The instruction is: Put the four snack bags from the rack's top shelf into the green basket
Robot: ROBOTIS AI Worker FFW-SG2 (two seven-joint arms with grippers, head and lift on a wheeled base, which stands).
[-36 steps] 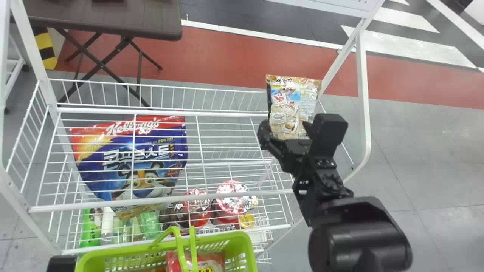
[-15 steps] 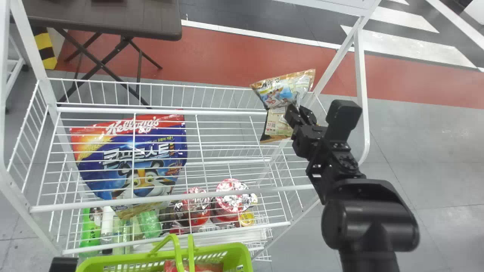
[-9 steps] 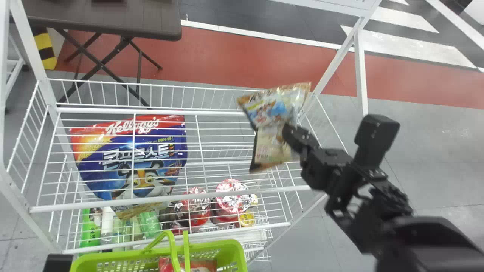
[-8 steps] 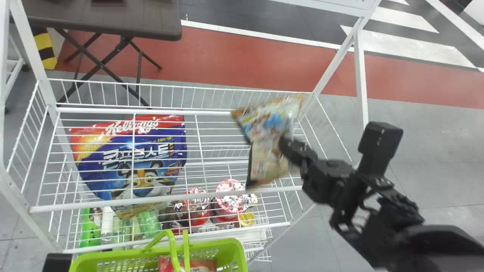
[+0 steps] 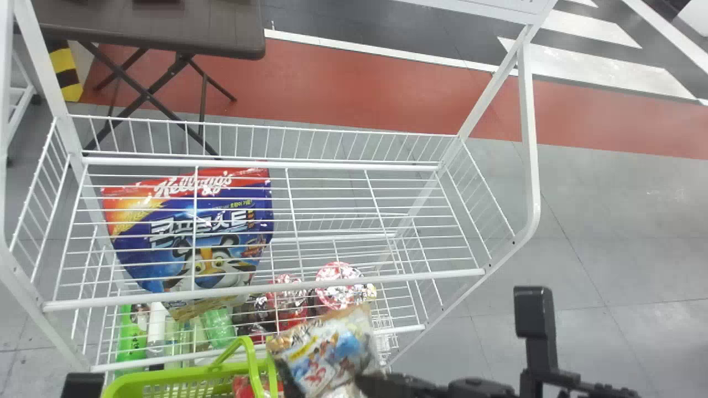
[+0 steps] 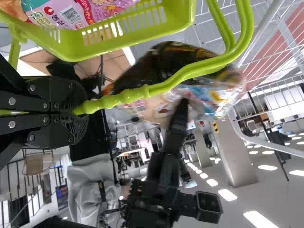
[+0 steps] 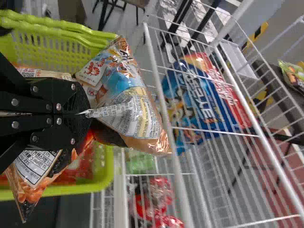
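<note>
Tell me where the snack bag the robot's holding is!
In the head view, the snack bag is near bottom middle, right of the green basket's handle, in the robot's right fingers.

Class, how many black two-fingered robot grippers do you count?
2: the left gripper on the green plastic basket handle; the right gripper pinching an orange-and-blue snack bag.

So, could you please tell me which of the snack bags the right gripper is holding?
The blue-patched bag: its pale fold is pinched in the right gripper, whereas the pink bag lies ungripped in the green basket.
</note>
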